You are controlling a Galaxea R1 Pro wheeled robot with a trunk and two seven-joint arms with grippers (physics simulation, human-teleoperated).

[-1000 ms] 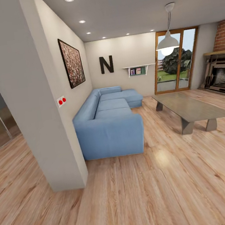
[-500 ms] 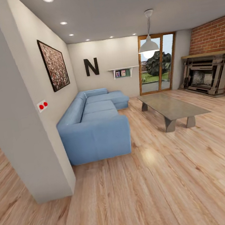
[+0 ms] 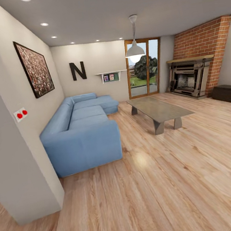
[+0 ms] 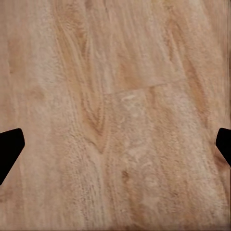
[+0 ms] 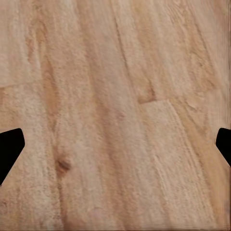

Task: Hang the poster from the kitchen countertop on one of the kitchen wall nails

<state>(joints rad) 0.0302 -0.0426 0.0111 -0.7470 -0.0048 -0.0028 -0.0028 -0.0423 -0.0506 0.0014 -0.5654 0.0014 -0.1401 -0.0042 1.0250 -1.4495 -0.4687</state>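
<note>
The poster and the kitchen countertop are out of view; I am looking into a living room. My left gripper [image 4: 115, 149] hangs over the wooden floor [image 4: 125, 96], its two black fingertips [image 4: 9, 147] far apart and nothing between them. My right gripper [image 5: 115, 149] is likewise open above bare floorboards [image 5: 120, 96], with its dark fingertips [image 5: 9, 147] at the picture's sides.
A wall end [image 3: 17, 174] with red switches stands close at the left, bearing a brownish speckled picture [image 3: 34, 68]. Beyond it are a blue corner sofa [image 3: 81, 131] and a low grey coffee table [image 3: 159, 110]. A brick fireplace [image 3: 189, 78] and dark bench [image 3: 230, 92] stand at the right.
The whole head view has swung to the right, so the camera has turned. Sofa, wall and table sit further left in the picture, and the brick fireplace has come fully into view.
</note>
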